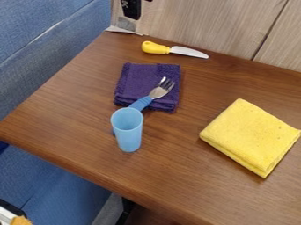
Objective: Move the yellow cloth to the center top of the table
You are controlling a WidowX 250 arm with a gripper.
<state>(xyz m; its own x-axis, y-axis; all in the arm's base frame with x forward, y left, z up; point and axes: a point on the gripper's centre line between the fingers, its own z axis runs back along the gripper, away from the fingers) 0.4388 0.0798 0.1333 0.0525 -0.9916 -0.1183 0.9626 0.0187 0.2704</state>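
The yellow cloth (251, 135) lies folded into a thick square on the right part of the brown wooden table (170, 176). It is turned so that one corner points toward the back and another toward the front edge. Nothing rests on it.
A folded purple cloth (140, 81) lies left of centre, with a blue-handled fork (160, 92) across it. The fork's handle runs behind an upright light blue cup (129, 134). A yellow-handled knife (174, 50) lies near the back panel (206, 22). A black object (130, 8) is at the top edge.
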